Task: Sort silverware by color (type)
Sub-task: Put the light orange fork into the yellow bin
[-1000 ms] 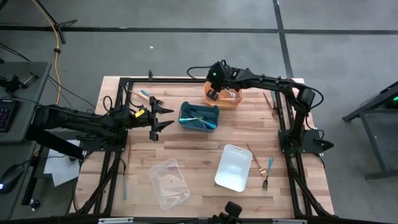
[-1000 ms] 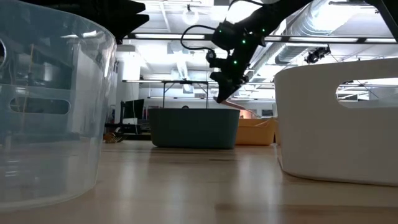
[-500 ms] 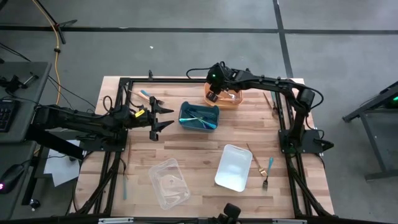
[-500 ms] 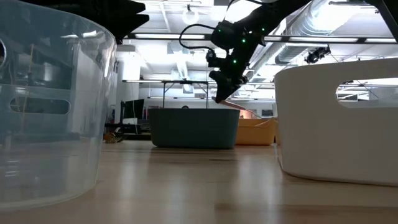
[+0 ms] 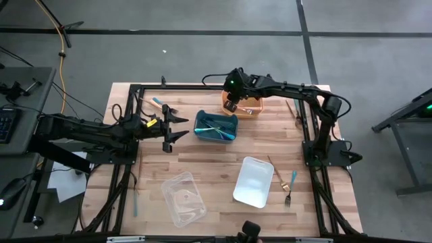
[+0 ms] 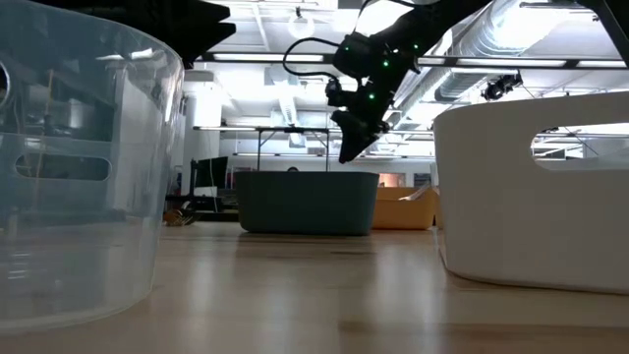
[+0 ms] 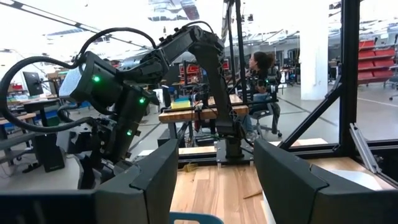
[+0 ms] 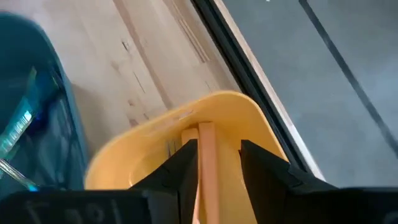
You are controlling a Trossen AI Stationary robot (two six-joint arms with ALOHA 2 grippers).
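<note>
My right gripper [image 5: 233, 104] [image 6: 349, 150] [image 8: 221, 163] hangs over the orange bin [image 5: 250, 106] [image 8: 186, 134] at the far side of the table, tilted down, its fingers open. A salmon-orange silverware handle [image 8: 206, 155] shows between the fingers, lying in the bin. The teal bin [image 5: 216, 126] beside it holds teal silverware. My left gripper [image 5: 177, 127] [image 7: 214, 180] waits open to the left of the teal bin, holding nothing. My right gripper holds nothing. The handle lies in the bin below, away from both fingers.
A white bin [image 5: 254, 181] and a clear bin [image 5: 183, 198] stand near the front. Loose silverware [image 5: 291, 183] lies right of the white bin, at the far left [image 5: 156, 102], by the right frame [image 5: 292, 108] and at the left edge [image 5: 135, 202]. A black frame [image 5: 135, 162] borders the table.
In the low view, the salmon piece that slanted down below my right gripper toward the orange bin no longer shows there. The right gripper has stayed over the orange bin.
</note>
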